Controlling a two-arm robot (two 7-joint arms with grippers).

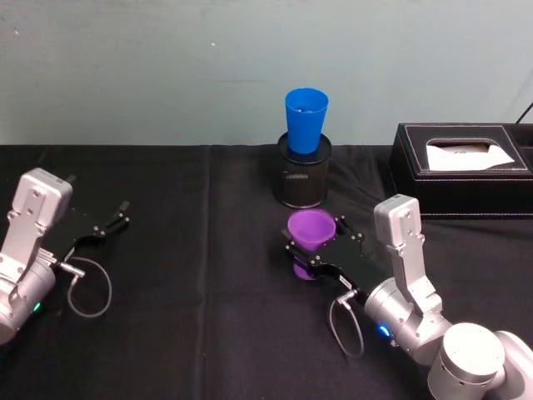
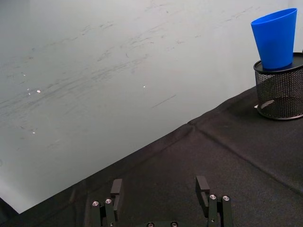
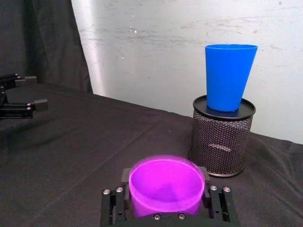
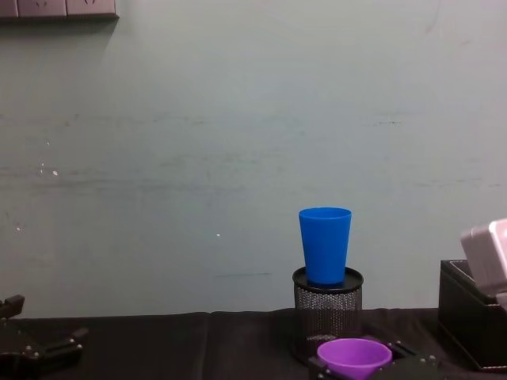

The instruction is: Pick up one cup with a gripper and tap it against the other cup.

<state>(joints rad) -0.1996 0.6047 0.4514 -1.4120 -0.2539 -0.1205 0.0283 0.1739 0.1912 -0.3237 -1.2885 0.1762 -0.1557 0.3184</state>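
The purple cup (image 1: 310, 227) stands upright between the black fingers of my right gripper (image 1: 315, 236), which is opening around it at the table's middle right. In the right wrist view the purple cup (image 3: 165, 189) sits close in the gripper (image 3: 164, 177), mouth up. The blue cup (image 1: 306, 119) stands upright on top of a black mesh holder (image 1: 303, 179), just behind the purple cup and apart from it. From the chest, the blue cup (image 4: 325, 253) rises above the purple cup (image 4: 354, 358). My left gripper (image 1: 112, 218) rests open at the far left, holding nothing.
A black tissue box (image 1: 462, 167) sits at the back right, beside the right arm. A black cloth (image 1: 191, 275) covers the table, bare between the two arms. A pale wall stands close behind the mesh holder (image 3: 221, 142).
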